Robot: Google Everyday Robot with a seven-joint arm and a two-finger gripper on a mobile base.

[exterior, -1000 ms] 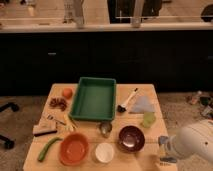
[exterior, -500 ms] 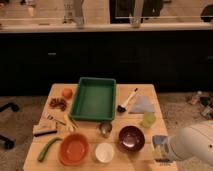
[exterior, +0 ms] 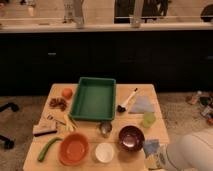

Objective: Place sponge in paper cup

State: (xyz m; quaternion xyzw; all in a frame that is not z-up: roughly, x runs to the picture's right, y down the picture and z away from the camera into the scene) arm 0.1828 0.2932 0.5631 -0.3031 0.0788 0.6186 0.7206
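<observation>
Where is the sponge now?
The sponge is at the table's front right corner, just right of the dark bowl. The arm's gripper is holding it, with the paper cup further left.

Your arm [exterior: 192,150] shifted at the lower right corner of the table [exterior: 135,97]; its white body slid right and lower in view; the gripper [exterior: 156,159] stayed shut at the table's front right edge; the sponge [exterior: 151,146] held in it showed more clearly than earlier.
</observation>
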